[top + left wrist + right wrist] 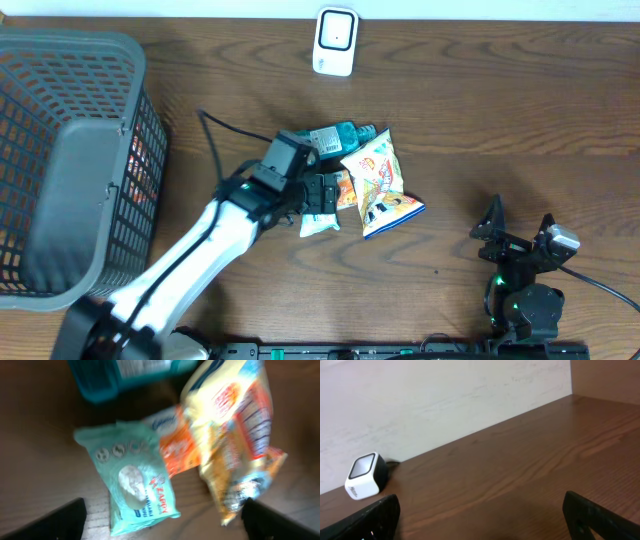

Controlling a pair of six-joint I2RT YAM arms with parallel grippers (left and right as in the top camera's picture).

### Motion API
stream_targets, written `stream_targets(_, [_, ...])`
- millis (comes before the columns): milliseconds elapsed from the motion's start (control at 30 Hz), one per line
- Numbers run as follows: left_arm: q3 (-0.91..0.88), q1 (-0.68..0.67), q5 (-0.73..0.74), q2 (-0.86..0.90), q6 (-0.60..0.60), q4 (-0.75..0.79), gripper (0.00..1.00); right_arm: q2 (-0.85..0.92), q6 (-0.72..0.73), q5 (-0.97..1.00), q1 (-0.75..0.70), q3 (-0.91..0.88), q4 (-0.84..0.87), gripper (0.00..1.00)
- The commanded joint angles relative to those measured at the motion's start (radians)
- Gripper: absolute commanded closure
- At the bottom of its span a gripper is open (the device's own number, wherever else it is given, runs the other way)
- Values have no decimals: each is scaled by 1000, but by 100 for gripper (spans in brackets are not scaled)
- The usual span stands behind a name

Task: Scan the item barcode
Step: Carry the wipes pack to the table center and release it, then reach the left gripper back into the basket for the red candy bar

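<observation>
The left claw (322, 192) is spread wide, empty, over the wipes pack (132, 480) so it can be grabbed. The pack is found at six o'clock from the scanner (335, 42). The right claw (520, 245) is spread wide too, with nothing held.

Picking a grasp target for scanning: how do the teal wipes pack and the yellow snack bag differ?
Teal wipes pack lies flat and smooth; yellow snack bag is puffy and crinkled. The snack bag looks longer than the wipes pack. The snack bag lies partly over an orange packet; the wipes pack's face is fully exposed. Shared: both soft packs on the table.
</observation>
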Motion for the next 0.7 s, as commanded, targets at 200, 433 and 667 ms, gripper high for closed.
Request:
stream_targets(200, [264,263,-246,-364,187,-16,2,-4,3,2,-4,-1,-4,1])
stream_targets(433, [376,704,-274,-412,122,-82,2,-4,3,2,-4,-1,-4,1])
stream_targets(667, [376,1082,-143,-203,60,-310,2,-4,3,2,-4,-1,-4,1])
